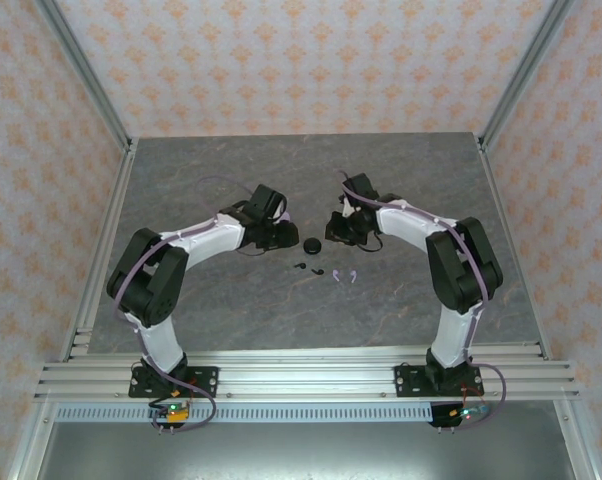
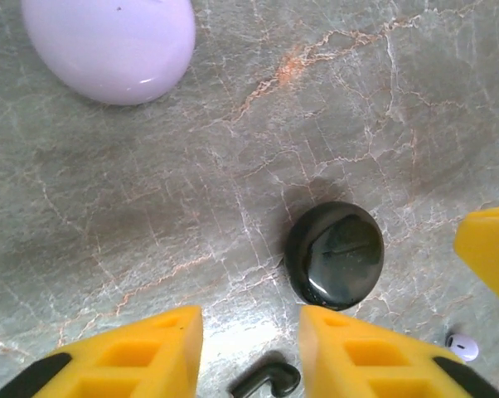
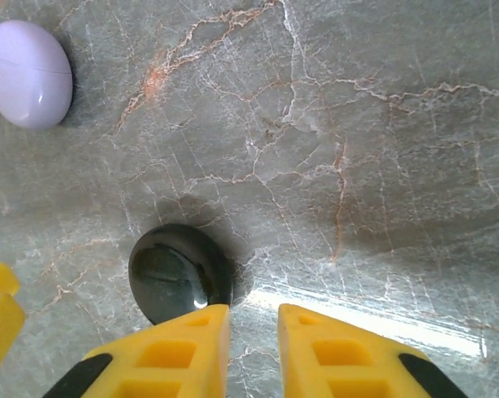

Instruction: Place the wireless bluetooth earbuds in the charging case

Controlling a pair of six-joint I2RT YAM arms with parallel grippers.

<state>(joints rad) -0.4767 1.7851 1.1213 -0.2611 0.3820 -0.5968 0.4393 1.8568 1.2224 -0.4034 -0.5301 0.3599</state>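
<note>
Two claws meet at the shut black case (image 2: 334,254): L claw (image 2: 249,352) & R claw (image 3: 254,352), each slightly parted, empty. Your black earbuds (image 1: 302,267) and lilac earbuds (image 1: 339,277) lie loose on the table (image 1: 231,310) beside it, prob. because the lid must lift first.

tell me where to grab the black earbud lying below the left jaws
Probably its stem, pinched across the thin width from straight above. The black earbud lies flat on the table, so nothing fits under it, and its rounded head would likely slip. Keep clear of the black case.
</note>
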